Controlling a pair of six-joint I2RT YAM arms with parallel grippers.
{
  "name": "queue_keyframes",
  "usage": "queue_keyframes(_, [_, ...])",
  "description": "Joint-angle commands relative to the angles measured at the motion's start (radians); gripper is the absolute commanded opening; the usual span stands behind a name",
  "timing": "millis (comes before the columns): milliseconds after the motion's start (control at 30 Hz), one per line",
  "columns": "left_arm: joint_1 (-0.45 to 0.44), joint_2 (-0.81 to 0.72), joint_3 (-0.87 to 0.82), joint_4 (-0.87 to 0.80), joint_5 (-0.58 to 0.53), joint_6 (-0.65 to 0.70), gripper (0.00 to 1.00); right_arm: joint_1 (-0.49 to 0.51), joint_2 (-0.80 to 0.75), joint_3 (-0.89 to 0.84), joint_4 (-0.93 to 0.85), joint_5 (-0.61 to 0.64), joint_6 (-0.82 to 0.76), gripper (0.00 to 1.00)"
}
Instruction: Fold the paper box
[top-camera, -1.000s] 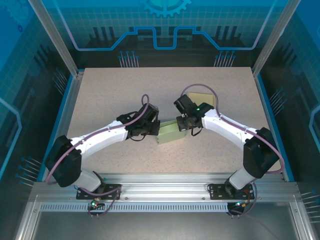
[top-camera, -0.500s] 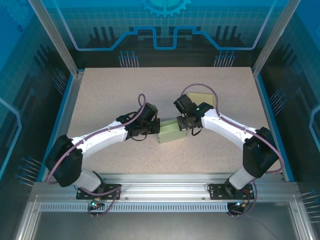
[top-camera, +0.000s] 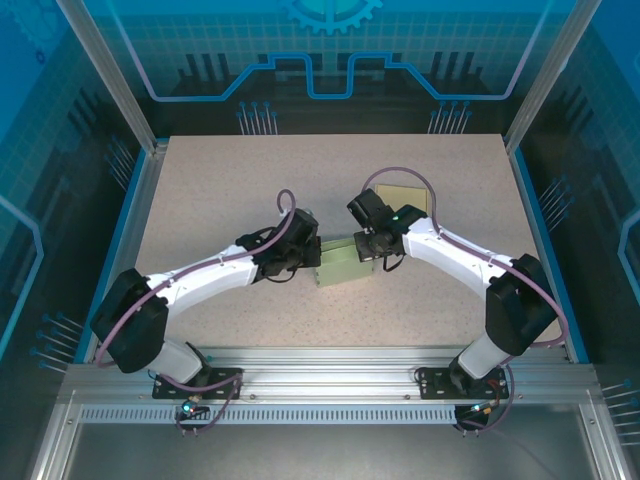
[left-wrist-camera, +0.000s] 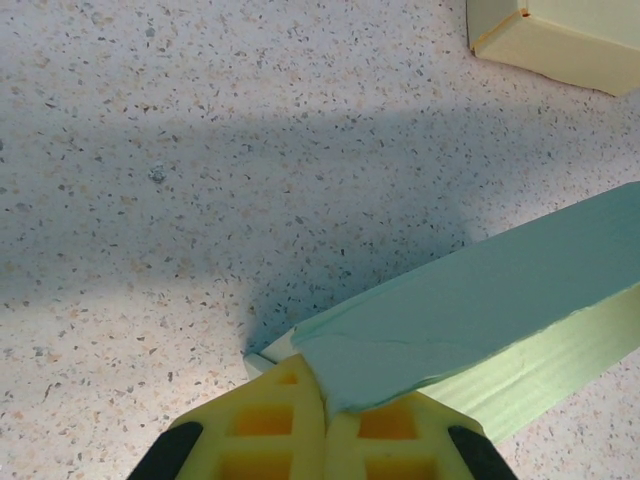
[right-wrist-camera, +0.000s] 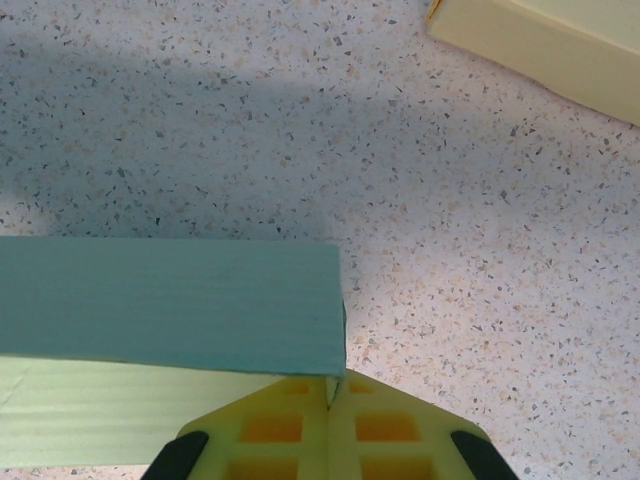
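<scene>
From above, the green paper box (top-camera: 338, 266) sat near the middle of the surface (top-camera: 220, 190). The left gripper (top-camera: 312, 256) was at its 9 o'clock end, the right gripper (top-camera: 366, 250) at its 2 o'clock corner, and a cream box (top-camera: 402, 194) lay toward 1 o'clock.

In the left wrist view, the left gripper (left-wrist-camera: 325, 425) was pinched tight on the paper box's (left-wrist-camera: 480, 300) flap tip.

In the right wrist view, the right gripper (right-wrist-camera: 330, 425) was clamped on a flap corner of the paper box (right-wrist-camera: 170, 300).
</scene>
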Motion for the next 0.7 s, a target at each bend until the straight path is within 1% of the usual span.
queue_keyframes(0, [-0.042,0.039,-0.012,-0.022,0.066,0.011,0.01,0.049,0.028,-0.016,-0.003,-0.108,0.007,0.02])
queue_keyframes(200, [-0.068,0.038,0.016,-0.076,-0.012,0.01,0.02,0.053,0.007,-0.038,0.017,-0.08,0.028,0.0])
queue_keyframes(433, [-0.106,0.036,-0.001,-0.066,-0.138,-0.059,0.01,0.079,-0.002,-0.07,0.07,-0.057,0.074,0.0])
queue_keyframes(567, [-0.121,0.057,0.003,-0.067,-0.18,-0.087,0.02,0.102,-0.002,-0.085,0.095,-0.056,0.12,0.0])
queue_keyframes(667, [-0.124,0.07,0.006,-0.054,-0.182,-0.103,0.02,0.114,-0.003,-0.092,0.105,-0.054,0.141,0.0])
